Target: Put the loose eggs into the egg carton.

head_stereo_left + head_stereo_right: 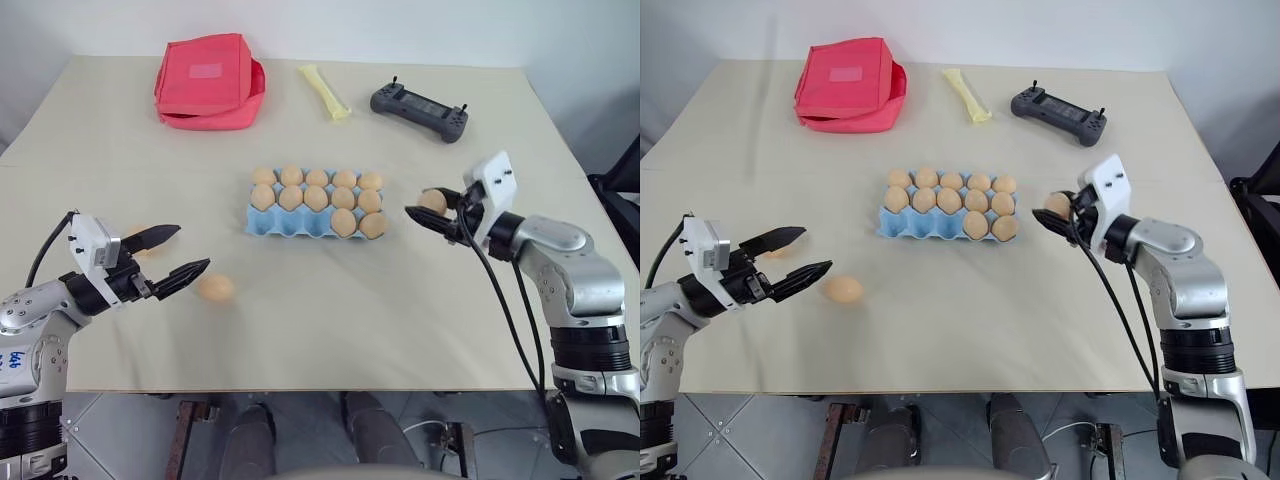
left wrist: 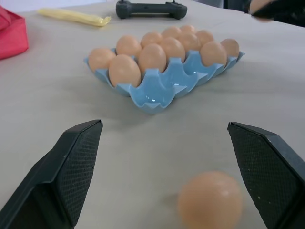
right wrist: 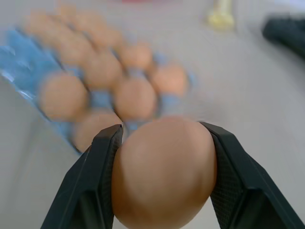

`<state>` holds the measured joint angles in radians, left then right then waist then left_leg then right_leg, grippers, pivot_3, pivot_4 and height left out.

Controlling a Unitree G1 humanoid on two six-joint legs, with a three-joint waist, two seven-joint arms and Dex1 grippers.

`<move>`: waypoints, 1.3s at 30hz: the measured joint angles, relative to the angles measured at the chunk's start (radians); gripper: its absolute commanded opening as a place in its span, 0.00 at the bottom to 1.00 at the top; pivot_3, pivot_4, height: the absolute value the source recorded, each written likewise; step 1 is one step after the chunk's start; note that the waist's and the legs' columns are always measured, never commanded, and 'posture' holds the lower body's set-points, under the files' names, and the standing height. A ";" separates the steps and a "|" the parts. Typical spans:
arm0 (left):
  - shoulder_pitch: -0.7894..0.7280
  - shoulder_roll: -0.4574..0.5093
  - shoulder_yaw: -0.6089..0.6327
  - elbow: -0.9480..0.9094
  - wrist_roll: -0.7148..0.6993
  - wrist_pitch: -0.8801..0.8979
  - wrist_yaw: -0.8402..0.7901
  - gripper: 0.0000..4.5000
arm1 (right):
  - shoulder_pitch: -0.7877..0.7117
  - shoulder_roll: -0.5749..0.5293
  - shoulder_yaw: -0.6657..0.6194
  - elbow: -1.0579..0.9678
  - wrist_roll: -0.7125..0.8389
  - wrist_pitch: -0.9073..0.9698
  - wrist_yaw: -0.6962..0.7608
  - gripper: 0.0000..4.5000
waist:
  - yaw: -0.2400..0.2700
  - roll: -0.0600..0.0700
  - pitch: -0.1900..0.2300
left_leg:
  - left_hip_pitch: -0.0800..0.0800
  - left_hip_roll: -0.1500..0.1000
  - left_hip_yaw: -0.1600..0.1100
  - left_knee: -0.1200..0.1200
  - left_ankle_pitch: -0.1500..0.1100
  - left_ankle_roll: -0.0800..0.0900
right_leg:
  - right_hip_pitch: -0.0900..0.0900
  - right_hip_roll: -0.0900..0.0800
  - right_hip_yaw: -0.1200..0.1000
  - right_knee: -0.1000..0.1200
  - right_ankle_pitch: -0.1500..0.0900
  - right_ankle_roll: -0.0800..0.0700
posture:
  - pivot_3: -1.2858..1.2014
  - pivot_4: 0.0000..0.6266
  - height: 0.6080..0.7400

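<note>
The light blue egg carton (image 1: 272, 226) lies mid-table with several tan eggs (image 1: 316, 197) in its cups; the front cups on its left side are bare. To the right of the carton, my right gripper (image 1: 424, 206) is shut on a loose egg (image 3: 164, 176) and holds it above the table. Another loose egg (image 1: 215, 288) rests on the table just past my left gripper (image 1: 192, 248), whose fingers stand wide open around nothing. In the left wrist view this egg (image 2: 209, 200) lies between the fingers (image 2: 78, 162). A tan shape (image 1: 135, 241), seemingly an egg, peeks from behind the left gripper.
A red fabric pouch (image 1: 208, 80) sits at the back left. A yellow strip (image 1: 325, 92) and a black handheld controller (image 1: 420, 110) lie at the back. Bare table stretches in front of the carton to the near edge (image 1: 330, 388).
</note>
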<state>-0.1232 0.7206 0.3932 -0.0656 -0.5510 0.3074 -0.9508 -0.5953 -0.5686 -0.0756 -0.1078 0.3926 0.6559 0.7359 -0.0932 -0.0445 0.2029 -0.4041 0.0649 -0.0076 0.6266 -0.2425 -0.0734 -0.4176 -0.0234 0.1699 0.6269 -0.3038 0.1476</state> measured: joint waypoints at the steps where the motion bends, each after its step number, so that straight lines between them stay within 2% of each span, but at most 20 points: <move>1: 0.000 0.000 -0.001 0.000 0.000 0.000 0.001 1.00 | -0.029 0.028 0.019 -0.026 0.011 0.021 -0.009 0.46 | -0.003 0.000 0.000 | 0.000 0.000 0.000 0.000 0.000 0.000 | 0.000 0.000 0.000 0.000 0.000 0.000 | 0.52 0.24 1.00; 6: -0.005 -0.007 -0.009 -0.001 0.000 0.000 0.004 1.00 | -0.113 0.186 0.129 -0.028 0.021 0.045 -0.044 0.46 | -0.016 0.000 0.000 | -0.001 0.000 0.000 0.000 0.000 0.000 | 0.000 0.000 0.000 0.000 0.000 0.000 | 0.52 0.24 1.00; 11: 0.000 -0.008 -0.006 -0.005 -0.001 0.000 0.016 1.00 | -0.162 0.308 0.207 0.130 -0.050 -0.043 -0.084 0.46 | -0.019 0.000 0.000 | -0.001 0.000 0.000 -0.002 0.000 -0.001 | -0.001 0.000 -0.001 0.000 0.000 0.000 | 0.52 0.24 1.00; 18: 0.040 -0.008 0.018 -0.046 -0.008 0.001 0.042 1.00 | -0.208 0.422 0.268 0.330 -0.136 -0.169 -0.100 0.46 | -0.027 0.000 0.000 | -0.001 0.000 0.000 -0.005 0.000 -0.001 | -0.004 0.000 -0.001 0.001 -0.001 -0.001 | 0.52 0.24 1.00; 21: 0.052 -0.010 0.025 -0.053 -0.012 0.001 0.053 1.00 | -0.245 0.450 0.279 0.434 -0.185 -0.230 -0.116 0.69 | -0.034 0.000 0.000 | -0.001 0.000 0.000 -0.005 0.001 -0.002 | -0.004 0.000 -0.001 0.002 -0.001 -0.001 | 0.52 0.24 1.00; 25: 0.063 -0.014 0.026 -0.073 -0.013 0.002 0.069 1.00 | -0.276 0.461 0.279 0.492 -0.214 -0.268 -0.123 0.99 | -0.044 0.000 0.000 | -0.002 0.000 0.000 -0.005 0.001 -0.002 | -0.004 0.000 -0.001 0.002 -0.001 -0.001 | 0.52 0.24 1.00; 28: 0.064 -0.014 0.028 -0.084 -0.017 0.002 0.078 1.00 | -0.278 0.452 0.275 0.479 -0.215 -0.261 -0.112 0.99 | -0.046 0.000 0.000 | -0.002 0.000 0.000 -0.006 0.001 -0.002 | -0.004 0.000 -0.001 0.002 -0.001 -0.001 | 0.52 0.24 1.00; 34: 0.079 -0.014 0.037 -0.097 -0.032 0.027 0.118 1.00 | -0.252 0.368 0.242 0.273 -0.155 -0.192 -0.033 0.99 | -0.045 0.000 0.000 | -0.002 0.000 0.000 -0.007 0.001 -0.002 | -0.006 0.000 -0.001 0.002 -0.001 -0.001 | 0.52 0.24 1.00; 39: 0.103 -0.015 0.078 -0.148 -0.037 0.065 0.195 1.00 | -0.200 0.219 0.206 0.122 -0.065 -0.148 0.109 0.99 | -0.043 -0.001 0.000 | -0.002 0.000 0.000 -0.007 0.001 -0.002 | -0.006 0.000 -0.001 0.001 -0.001 -0.001 | 0.52 0.24 1.00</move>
<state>-0.0201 0.7060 0.4715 -0.2136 -0.5877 0.3727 -0.7559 -0.7956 -0.3499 0.1307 0.0142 0.3277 0.5084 0.8454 -0.1362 -0.0451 0.2026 -0.4066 0.0654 -0.0081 0.6195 -0.2419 -0.0752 -0.4233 -0.0238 0.1688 0.6280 -0.3050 0.1461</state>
